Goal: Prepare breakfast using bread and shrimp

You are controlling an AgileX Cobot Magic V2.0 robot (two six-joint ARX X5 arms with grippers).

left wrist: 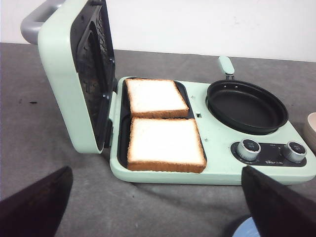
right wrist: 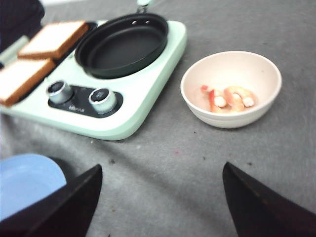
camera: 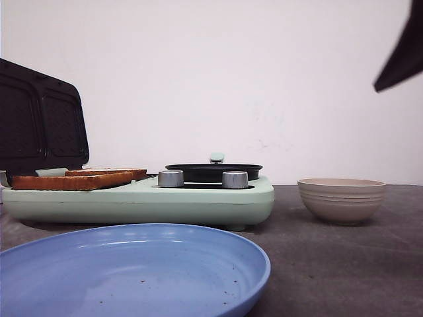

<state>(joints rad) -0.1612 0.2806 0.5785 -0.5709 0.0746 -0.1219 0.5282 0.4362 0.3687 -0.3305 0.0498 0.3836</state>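
On the grey table (right wrist: 163, 168), toward its left edge, a green cooker (left wrist: 217, 163) is set with its lid (left wrist: 64, 84) raised. Two bread slices (left wrist: 165, 143) are laid side by side in its left tray; a black pan (left wrist: 247, 106) is seated to their right. Shrimp (right wrist: 229, 98) are held in a bowl (right wrist: 232, 118) nearer the right edge. A blue plate (camera: 132, 271) is placed at the near edge. Both arms' fingers (left wrist: 34, 205) (right wrist: 256, 202) are spread apart, grasping nothing.

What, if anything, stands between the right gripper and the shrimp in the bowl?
Nothing visible does. The right gripper hangs open above bare table, and the shrimp lie uncovered in the open bowl ahead of it, beside the pan.
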